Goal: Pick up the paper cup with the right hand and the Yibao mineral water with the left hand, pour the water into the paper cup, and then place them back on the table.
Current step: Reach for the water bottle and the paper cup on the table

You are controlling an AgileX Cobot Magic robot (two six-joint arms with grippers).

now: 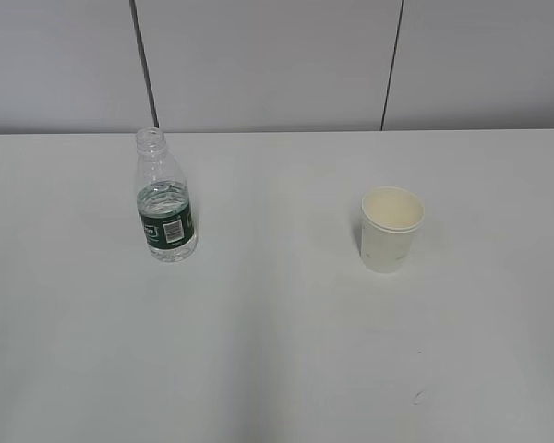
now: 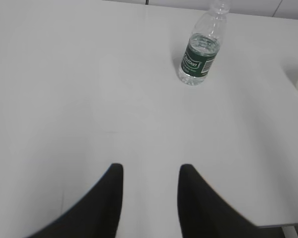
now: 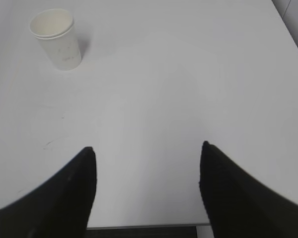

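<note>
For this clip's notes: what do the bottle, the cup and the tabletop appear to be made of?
Yibao mineral water: clear, glossy thin plastic, since the water shows through it; the dark green label looks like printed film.
Paper cup: matte white paper, judging by its rolled rim and cream inside; any lining can't be told.
Table: smooth matte white surface, likely laminate, though the look leaves that open.

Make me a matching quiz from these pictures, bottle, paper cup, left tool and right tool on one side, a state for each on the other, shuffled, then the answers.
1. Yibao mineral water
2. paper cup
3. left tool
4. right tool

A. open wide, nothing between its fingers
B. uncapped, upright, left on the table
C. open narrowly, empty
D. upright, right of the bottle, cream inside

Pairs: 1-B, 2-D, 3-C, 4-A
</note>
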